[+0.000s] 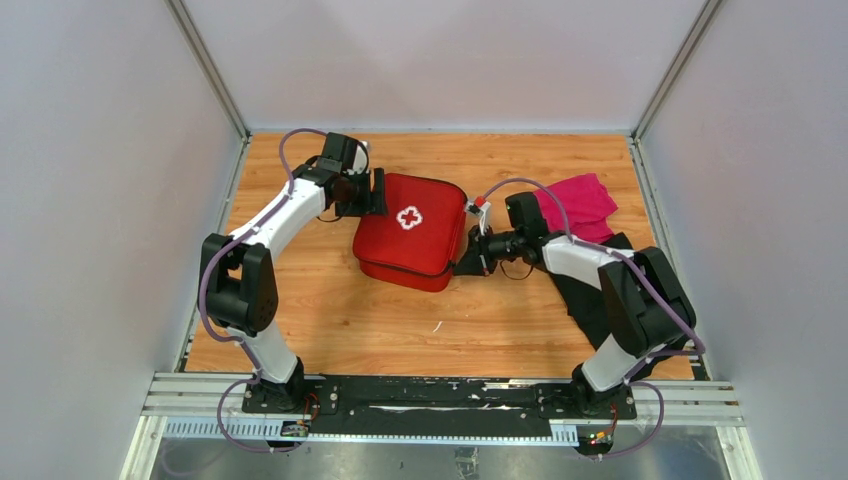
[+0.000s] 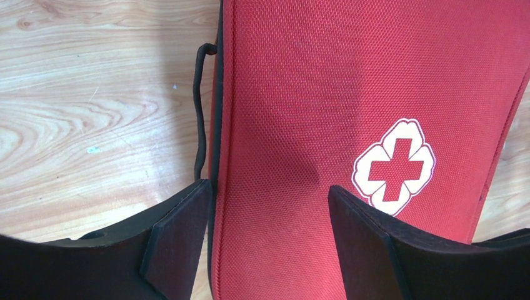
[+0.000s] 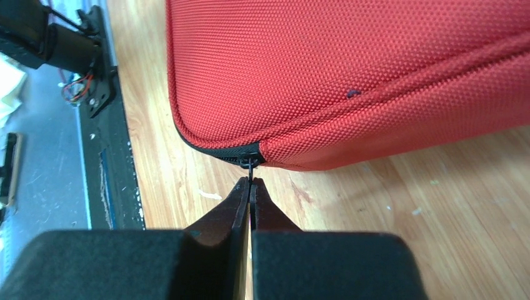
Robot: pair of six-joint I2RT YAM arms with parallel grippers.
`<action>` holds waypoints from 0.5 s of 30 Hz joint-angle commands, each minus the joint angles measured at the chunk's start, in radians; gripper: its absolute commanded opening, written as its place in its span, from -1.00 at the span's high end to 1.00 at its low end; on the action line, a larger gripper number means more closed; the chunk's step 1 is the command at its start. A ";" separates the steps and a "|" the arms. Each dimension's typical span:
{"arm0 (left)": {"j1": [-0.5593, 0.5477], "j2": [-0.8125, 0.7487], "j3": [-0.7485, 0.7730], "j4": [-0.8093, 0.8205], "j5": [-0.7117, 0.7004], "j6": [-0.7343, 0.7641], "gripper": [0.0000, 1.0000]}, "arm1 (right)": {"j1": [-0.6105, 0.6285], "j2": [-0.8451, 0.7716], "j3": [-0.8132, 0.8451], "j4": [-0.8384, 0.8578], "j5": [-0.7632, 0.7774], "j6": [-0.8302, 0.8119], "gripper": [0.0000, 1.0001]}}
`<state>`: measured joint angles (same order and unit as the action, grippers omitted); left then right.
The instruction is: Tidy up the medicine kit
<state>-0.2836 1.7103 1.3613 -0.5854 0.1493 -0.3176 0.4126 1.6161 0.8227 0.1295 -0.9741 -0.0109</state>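
The medicine kit [image 1: 410,235], a red fabric zip case with a white cross [image 2: 394,167] on its lid, lies closed in the middle of the wooden table. My left gripper [image 1: 378,192] stands open at the kit's far-left edge. In the left wrist view one finger [image 2: 181,237] is beside that edge and the other is over the lid [image 2: 325,94]; nothing is gripped between them [image 2: 269,190]. My right gripper [image 1: 465,265] is at the kit's near-right corner, shut [image 3: 250,182] on the small black zipper pull [image 3: 249,165] where the zip meets the red shell [image 3: 350,69].
A magenta cloth [image 1: 580,205] lies at the back right, and a black cloth [image 1: 590,290] lies under my right arm. A black cord loop [image 2: 200,112] hangs off the kit's edge. Grey walls close in three sides; a metal rail [image 1: 440,400] runs along the near edge.
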 commanded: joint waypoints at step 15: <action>0.007 -0.114 -0.087 0.134 0.044 0.004 -0.49 | 0.091 -0.161 0.098 -0.470 0.750 -0.052 1.00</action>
<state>-0.2832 1.7050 1.3472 -0.5613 0.1699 -0.3180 0.5034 1.4921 0.9203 -0.2108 -0.4454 -0.0494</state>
